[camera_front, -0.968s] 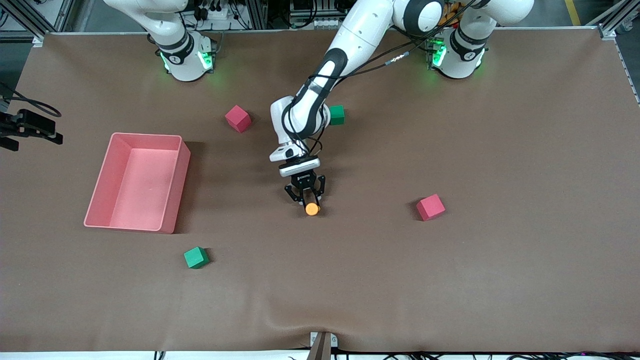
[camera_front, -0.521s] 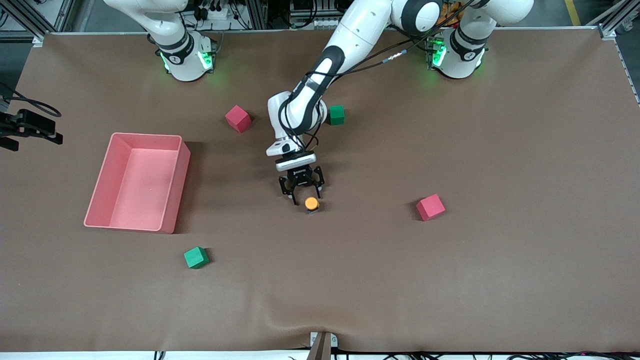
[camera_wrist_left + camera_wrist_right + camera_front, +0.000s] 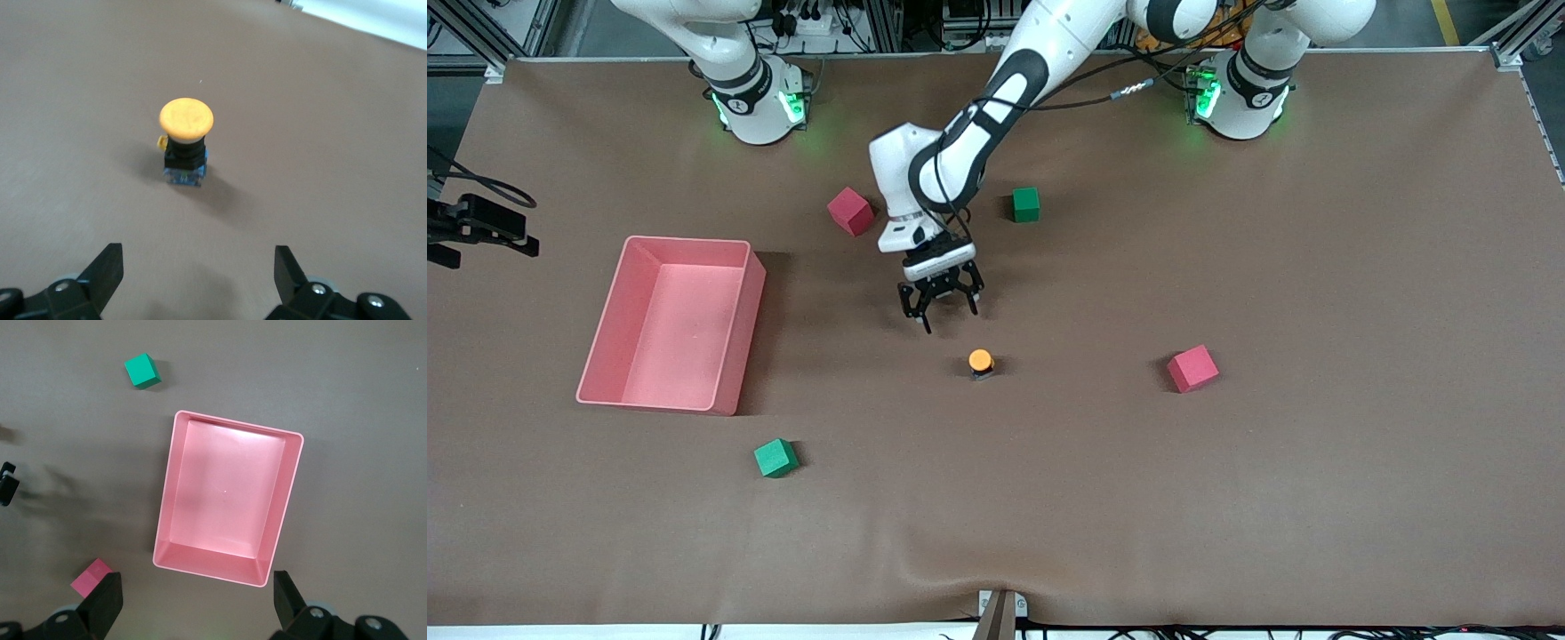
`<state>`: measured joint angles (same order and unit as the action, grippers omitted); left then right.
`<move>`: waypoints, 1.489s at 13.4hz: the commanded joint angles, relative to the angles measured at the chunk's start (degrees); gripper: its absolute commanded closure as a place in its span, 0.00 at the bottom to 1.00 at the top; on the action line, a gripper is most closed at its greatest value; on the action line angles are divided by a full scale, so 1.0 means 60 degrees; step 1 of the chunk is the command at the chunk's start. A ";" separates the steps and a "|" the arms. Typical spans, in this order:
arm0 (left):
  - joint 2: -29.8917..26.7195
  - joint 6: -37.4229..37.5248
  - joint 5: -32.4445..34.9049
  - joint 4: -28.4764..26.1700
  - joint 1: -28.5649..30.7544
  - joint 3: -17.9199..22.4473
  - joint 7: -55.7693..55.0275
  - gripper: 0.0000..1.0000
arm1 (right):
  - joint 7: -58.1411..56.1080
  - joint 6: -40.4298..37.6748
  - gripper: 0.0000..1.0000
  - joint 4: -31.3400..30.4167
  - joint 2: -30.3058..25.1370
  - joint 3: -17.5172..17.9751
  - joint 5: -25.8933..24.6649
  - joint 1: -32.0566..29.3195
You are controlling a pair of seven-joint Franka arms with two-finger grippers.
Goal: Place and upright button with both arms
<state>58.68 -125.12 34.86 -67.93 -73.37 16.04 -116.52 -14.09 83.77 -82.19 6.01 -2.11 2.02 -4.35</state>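
Observation:
The button [image 3: 980, 361], with a round orange cap on a short black body, stands upright on the brown table near its middle. It also shows in the left wrist view [image 3: 186, 130], cap up, untouched. My left gripper [image 3: 947, 316] is open and empty, raised above the table beside the button, on the side farther from the front camera; in its wrist view [image 3: 198, 267] both fingertips stand wide apart, short of the button. My right gripper [image 3: 197, 593] is open and empty, high over the pink bin [image 3: 213, 561]; the front view shows it at the left edge.
The pink bin [image 3: 734, 356] sits toward the right arm's end of the table. Red cubes [image 3: 850, 211] [image 3: 1192, 368] and green cubes [image 3: 1026, 204] [image 3: 775, 458] lie scattered around. The right wrist view shows a green cube [image 3: 142, 371] and a red cube [image 3: 91, 578].
My left gripper opened, let go of the button and drew back upward toward the robots' bases. The button stays upright on the table. The right arm has not visibly moved.

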 commanded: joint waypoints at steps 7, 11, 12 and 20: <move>-0.3858 0.2524 -0.4298 -0.0222 0.1751 -0.0052 0.4575 0.00 | 0.0121 -0.0105 0.00 0.0075 -0.0065 0.0205 0.0030 0.0007; -0.5236 0.4356 -0.4521 -0.0222 0.2996 -0.0052 0.6480 0.00 | 0.0121 -0.0120 0.00 0.0105 -0.0079 0.0205 0.0074 0.0051; -0.5500 0.4388 -0.4521 -0.0222 0.3405 -0.0052 0.6601 0.00 | 0.0121 -0.0120 0.00 0.0105 -0.0079 0.0220 0.0074 0.0095; -0.6322 0.4520 -0.4913 -0.0178 0.6642 -0.0111 1.0433 0.00 | 0.0107 -0.0090 0.00 0.0368 -0.0065 0.0162 0.0060 0.0388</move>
<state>23.08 -98.85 8.13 -67.82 -37.41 16.36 -60.02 -14.08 84.07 -81.01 6.00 -0.88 2.20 -1.87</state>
